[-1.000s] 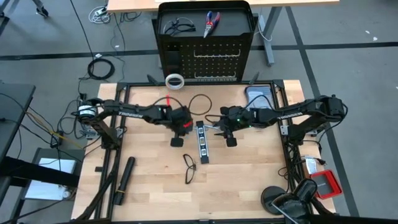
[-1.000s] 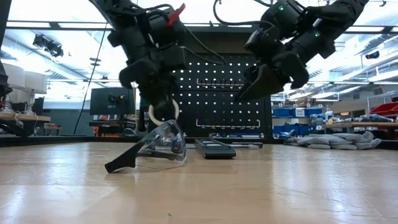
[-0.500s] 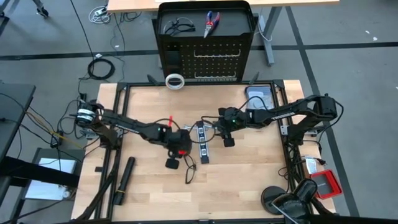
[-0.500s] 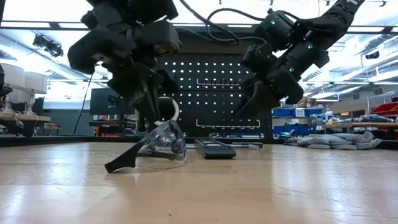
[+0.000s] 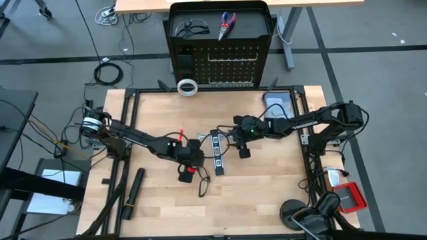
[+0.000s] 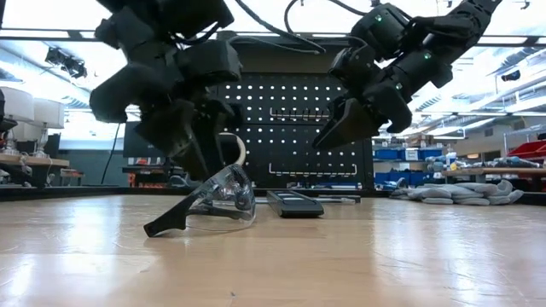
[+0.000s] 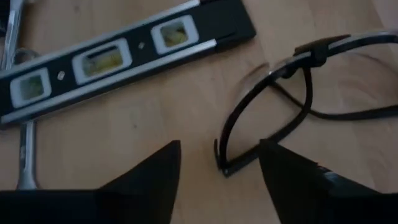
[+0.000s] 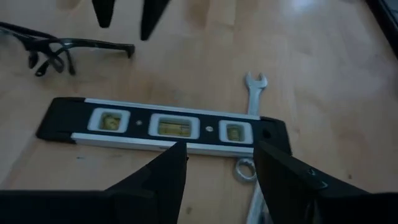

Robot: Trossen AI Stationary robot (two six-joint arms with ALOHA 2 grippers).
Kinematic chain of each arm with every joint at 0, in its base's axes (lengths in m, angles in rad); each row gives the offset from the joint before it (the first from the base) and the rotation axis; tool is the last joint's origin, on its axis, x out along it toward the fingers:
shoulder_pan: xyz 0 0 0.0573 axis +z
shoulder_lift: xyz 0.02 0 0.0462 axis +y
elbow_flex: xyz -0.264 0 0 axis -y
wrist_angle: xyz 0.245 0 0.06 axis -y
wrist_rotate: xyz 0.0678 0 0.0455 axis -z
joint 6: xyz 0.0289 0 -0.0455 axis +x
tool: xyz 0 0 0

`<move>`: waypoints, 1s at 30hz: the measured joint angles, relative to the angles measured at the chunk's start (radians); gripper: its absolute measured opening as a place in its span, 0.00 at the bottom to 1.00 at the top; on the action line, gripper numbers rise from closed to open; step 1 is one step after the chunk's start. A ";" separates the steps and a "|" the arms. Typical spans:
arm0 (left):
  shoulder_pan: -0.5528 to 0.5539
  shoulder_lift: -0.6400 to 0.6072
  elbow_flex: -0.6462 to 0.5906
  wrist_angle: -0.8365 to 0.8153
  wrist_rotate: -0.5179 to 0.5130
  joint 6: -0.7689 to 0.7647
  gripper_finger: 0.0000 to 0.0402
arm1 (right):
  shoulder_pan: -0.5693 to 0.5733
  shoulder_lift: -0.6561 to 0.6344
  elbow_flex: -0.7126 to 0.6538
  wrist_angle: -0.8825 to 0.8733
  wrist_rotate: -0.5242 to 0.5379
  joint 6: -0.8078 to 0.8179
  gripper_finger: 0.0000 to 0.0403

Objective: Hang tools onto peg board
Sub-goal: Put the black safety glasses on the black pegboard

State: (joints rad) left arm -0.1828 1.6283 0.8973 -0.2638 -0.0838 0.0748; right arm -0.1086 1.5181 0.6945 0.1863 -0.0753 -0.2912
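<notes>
Glasses [image 5: 203, 181] lying on the wooden table [image 5: 267, 200], near-centre, w/ the left gripper [image 5: 185, 173] hovering right over their end nearest the level. Left wrist view: gripper's fingers [image 7: 146, 180] standing apart, and one folded temple tip of the glasses [image 7: 292, 99] sitting just beyond the gap between them, not clamped. In the low view the glasses [image 6: 209, 205] are resting lens-up, one temple arm sticking out toward the camera side, and the left gripper [image 6: 192, 149] is hanging just above the lens, nothing in it. Frame's long axis is running roughly front-to-back on the table in the high view.

Black level strip [image 5: 216, 153] w/ white windows is lying just beside the glasses, long axis also running toward the peg board [image 5: 220, 47]. Right gripper [image 5: 244, 148] is hovering beside its far half, fingers [image 8: 158, 180] spread, pointing toward the level [image 8: 161, 127] w/o touching it. Silver wrench [image 8: 252, 124] is lying partly under the level, open end poking out.

Tape ring [image 5: 188, 87] is sitting at the table's far edge in front of the board. Pliers [image 5: 227, 25] and a 2nd pair of glasses [image 5: 188, 29] are lying on the board's top shelf. Black cylinder [image 5: 132, 192] is lying well off near the table's left edge.
</notes>
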 joint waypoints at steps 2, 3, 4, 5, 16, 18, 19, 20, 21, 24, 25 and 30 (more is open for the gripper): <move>0.000 0.000 -0.026 0.061 0.000 0.000 0.59 | 0.008 0.000 0.000 -0.005 0.000 0.000 0.48; 0.000 0.000 -0.034 0.082 0.000 0.000 0.59 | 0.011 0.000 0.000 -0.004 0.000 0.000 0.48; 0.000 0.000 -0.040 0.098 0.000 0.001 0.60 | 0.015 0.000 0.000 -0.003 0.001 0.000 0.48; 0.000 0.000 -0.046 0.115 0.000 0.004 0.60 | 0.017 0.000 0.000 0.000 0.004 0.000 0.48; 0.000 0.002 -0.120 0.272 -0.024 0.052 0.48 | 0.022 0.000 0.000 0.004 0.007 0.000 0.48; 0.000 0.003 -0.119 0.283 -0.040 0.052 0.46 | 0.022 0.000 0.000 0.004 0.007 0.000 0.48; 0.000 0.013 -0.119 0.288 -0.049 0.052 0.45 | 0.022 0.000 0.000 0.003 0.007 0.000 0.48; 0.000 0.023 -0.119 0.287 -0.051 0.052 0.45 | 0.022 0.000 0.000 0.004 0.007 0.000 0.48; 0.000 0.040 -0.119 0.288 -0.051 0.052 0.44 | 0.022 0.000 0.000 0.004 0.007 0.000 0.48; -0.005 0.089 -0.119 0.326 -0.037 0.052 0.43 | 0.022 0.000 0.000 0.006 0.007 0.000 0.48; -0.007 0.101 -0.117 0.344 -0.035 0.051 0.43 | 0.022 0.000 0.000 0.006 0.007 0.000 0.48; -0.008 0.118 -0.114 0.380 -0.036 0.071 0.41 | 0.022 0.000 0.000 0.002 0.007 0.011 0.47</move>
State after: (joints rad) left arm -0.1909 1.7466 0.7835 0.1164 -0.1194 0.1456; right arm -0.0868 1.5181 0.6945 0.1883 -0.0683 -0.2805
